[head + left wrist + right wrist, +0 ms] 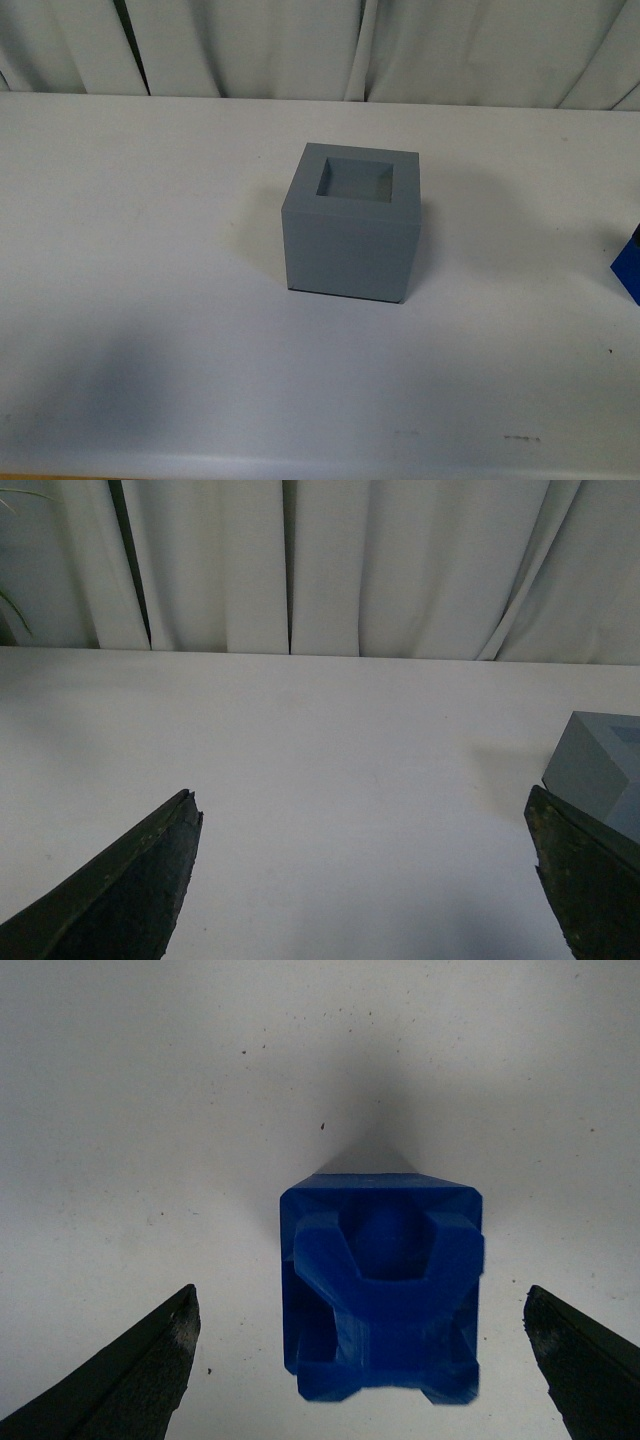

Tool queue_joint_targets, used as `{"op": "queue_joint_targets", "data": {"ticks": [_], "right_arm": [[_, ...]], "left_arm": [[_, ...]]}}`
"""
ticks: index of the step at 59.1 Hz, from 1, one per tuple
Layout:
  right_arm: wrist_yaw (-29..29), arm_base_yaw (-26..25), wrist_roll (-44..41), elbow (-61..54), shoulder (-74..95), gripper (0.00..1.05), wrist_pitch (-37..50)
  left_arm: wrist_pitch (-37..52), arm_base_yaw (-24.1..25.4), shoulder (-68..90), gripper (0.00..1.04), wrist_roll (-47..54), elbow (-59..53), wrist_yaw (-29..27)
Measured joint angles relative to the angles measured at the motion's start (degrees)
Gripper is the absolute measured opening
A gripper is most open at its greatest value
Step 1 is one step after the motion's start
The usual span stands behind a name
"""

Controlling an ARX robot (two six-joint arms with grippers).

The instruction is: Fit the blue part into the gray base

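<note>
Blue part (385, 1290): upright on white worktop (140, 250), at 3 o'clock of gray base (350, 225), well apart; long axis vertical, notched blocky end up, seemingly staged for top grasp; right claw (360, 1293) wide, empty, poised over it; left claw (360, 792) wide, empty.

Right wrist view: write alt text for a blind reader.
A bright blue part with a notched, blocky top stands on a white table, seen from above. The open right gripper's dark fingers flank it without touching.
</note>
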Motion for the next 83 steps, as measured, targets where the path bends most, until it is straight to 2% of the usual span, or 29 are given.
{"op": "queue_joint_targets", "data": {"ticks": [15, 20, 27, 31, 50, 62, 68, 75, 83], "right_arm": [[0.6, 0.1, 0.4, 0.2, 1.8, 0.94, 1.0], [0.8, 0.1, 0.4, 0.3, 2.1, 0.82, 1.2], [0.9, 0.1, 0.4, 0.9, 2.9, 0.57, 1.2], [0.9, 0.1, 0.3, 1.3, 3.1, 0.48, 1.2], [-3.7, 0.8, -3.8, 5.3, 1.1, 0.47, -0.6], [-12.3, 3.8, -15.1, 11.0, -1.6, 0.47, -3.4], [-13.1, 5.4, -19.0, 12.4, -2.1, 0.47, -3.8], [-17.7, 7.3, -23.5, 14.4, -2.3, 0.47, -4.1], [-18.8, 9.2, -29.3, 16.7, -2.2, 0.47, -6.1]], "left_arm": [[0.0, 0.0, 0.0, 0.98, 0.0, 0.0, 0.0], [0.0, 0.0, 0.0, 0.98, 0.0, 0.0, 0.0], [0.0, 0.0, 0.0, 0.98, 0.0, 0.0, 0.0], [0.0, 0.0, 0.0, 0.98, 0.0, 0.0, 0.0], [0.0, 0.0, 0.0, 0.98, 0.0, 0.0, 0.0], [0.0, 0.0, 0.0, 0.98, 0.0, 0.0, 0.0], [0.0, 0.0, 0.0, 0.98, 0.0, 0.0, 0.0], [0.0, 0.0, 0.0, 0.98, 0.0, 0.0, 0.0], [0.0, 0.0, 0.0, 0.98, 0.0, 0.0, 0.0]]}}
